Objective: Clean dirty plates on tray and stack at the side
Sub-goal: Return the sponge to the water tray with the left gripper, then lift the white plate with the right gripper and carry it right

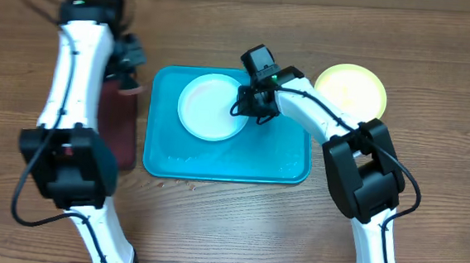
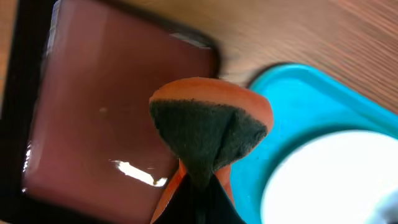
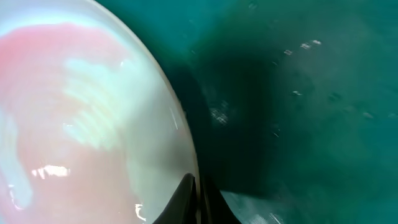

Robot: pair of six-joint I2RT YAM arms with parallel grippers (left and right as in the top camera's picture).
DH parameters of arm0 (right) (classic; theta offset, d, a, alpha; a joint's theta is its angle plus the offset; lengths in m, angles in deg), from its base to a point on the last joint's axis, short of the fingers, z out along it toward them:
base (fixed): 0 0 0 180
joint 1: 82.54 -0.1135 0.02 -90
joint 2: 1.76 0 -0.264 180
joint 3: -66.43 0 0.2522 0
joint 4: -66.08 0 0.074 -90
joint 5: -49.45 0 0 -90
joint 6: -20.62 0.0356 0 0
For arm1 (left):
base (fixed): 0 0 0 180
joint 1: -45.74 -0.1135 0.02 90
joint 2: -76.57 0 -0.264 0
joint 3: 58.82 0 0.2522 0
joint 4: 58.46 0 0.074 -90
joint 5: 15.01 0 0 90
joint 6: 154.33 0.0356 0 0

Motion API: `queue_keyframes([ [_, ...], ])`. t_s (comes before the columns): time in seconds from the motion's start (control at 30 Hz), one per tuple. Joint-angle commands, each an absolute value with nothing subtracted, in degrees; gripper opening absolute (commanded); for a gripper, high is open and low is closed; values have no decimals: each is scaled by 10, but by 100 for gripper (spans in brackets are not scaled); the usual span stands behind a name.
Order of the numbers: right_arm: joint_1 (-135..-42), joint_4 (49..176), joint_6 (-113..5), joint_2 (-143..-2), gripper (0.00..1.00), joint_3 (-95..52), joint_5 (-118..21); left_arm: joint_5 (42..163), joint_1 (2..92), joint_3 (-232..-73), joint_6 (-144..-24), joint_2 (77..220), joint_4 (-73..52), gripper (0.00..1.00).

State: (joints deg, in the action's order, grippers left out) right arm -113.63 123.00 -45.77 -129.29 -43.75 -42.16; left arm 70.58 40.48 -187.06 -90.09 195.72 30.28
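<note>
At centre frame, on the blue tray [image 1: 160, 155], my right gripper [image 1: 252, 99] pinches shut on the rim of the white plate [image 1: 208, 106]; my left gripper [image 2: 198, 194] clamps a sponge [image 2: 208, 134]. That thin, slick rim could slip free.

1 orange, dark-faced sponge [image 2: 208, 134] sits pinched between the left fingers [image 2: 205, 202]; 1 maroon tray [image 2: 106, 112] lies just beyond them.

White plate [image 1: 212, 107] lies on turquoise tray [image 1: 283, 156].
</note>
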Motion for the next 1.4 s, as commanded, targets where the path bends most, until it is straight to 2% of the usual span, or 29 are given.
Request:
queue_keyframes([
  [0.0,-1161,1249,-476,-1247,4,-455,-270,761,372,-1848,-891,1956,305,4],
  [0.2,-1215,1287,-567,-1211,4,-497,-103,761,335,-1820,-890,1956,306,4],
  [0.53,-1313,1297,-649,-1199,4,-565,115,761,330,-1807,-881,1956,300,4],
  [0.87,-1376,1195,-850,-1199,4,-570,325,761,330,-1807,-881,1956,298,4],
  [1.03,-1392,1132,-1012,-1199,4,-570,350,761,330,-1807,-881,1956,298,4],
  [1.13,-1398,1097,-1062,-1199,4,-570,370,761,330,-1807,-881,1956,298,4],
  [1.27,-1398,1085,-1012,-1199,4,-570,341,761,330,-1807,-881,1956,298,4],
  [1.37,-1389,1150,-911,-1199,4,-568,206,761,330,-1807,-876,1956,298,4],
])
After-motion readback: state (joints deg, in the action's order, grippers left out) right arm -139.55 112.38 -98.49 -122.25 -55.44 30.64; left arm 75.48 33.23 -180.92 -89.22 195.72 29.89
